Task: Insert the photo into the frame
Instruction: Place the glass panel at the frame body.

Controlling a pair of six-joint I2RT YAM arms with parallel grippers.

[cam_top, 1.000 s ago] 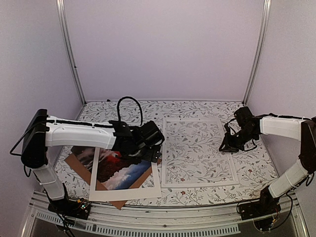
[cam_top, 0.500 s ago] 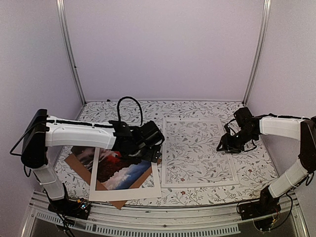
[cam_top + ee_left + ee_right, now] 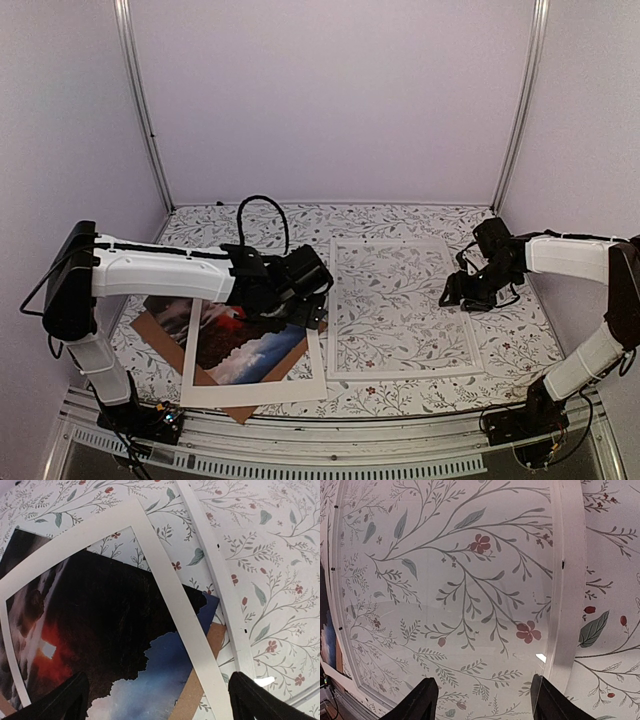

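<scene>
Right now the large glossy photo print of dark cloud with a red-orange glow (image 3: 235, 340) lies flat at the near left of the floral-patterned worktop (image 3: 300, 218). It is sandwiched, with a plain brown backing board (image 3: 158, 335) under it and a wide flat white mat with a window (image 3: 255, 390) laid askew over it. To its right, just beside the mat, sits the large thin-rimmed white frame with a clear pane (image 3: 400, 373), and I see nothing lying in it yet. The left jaws hang over the photo's right corner. My wrist view shows them spread wide with nothing between them, and they do not touch the mat. The right jaws, likewise apart and unloaded, hover over the frame's right rim (image 3: 567, 570).

I judge the photo to be light, thin and floppy, with a slick face that will slide rather than lift and will show scuffs and prints. Flat on the board, it offers no edge to pinch from above. The best hold, I think, is the bluish corner (image 3: 207, 605) that pokes out past the mat's right strip (image 3: 170, 595) over the board (image 3: 200, 692). I would nudge it off the board's edge, then nip it by the margin only. The mat pins it, so I expect drag, and a hard pull could crease it
</scene>
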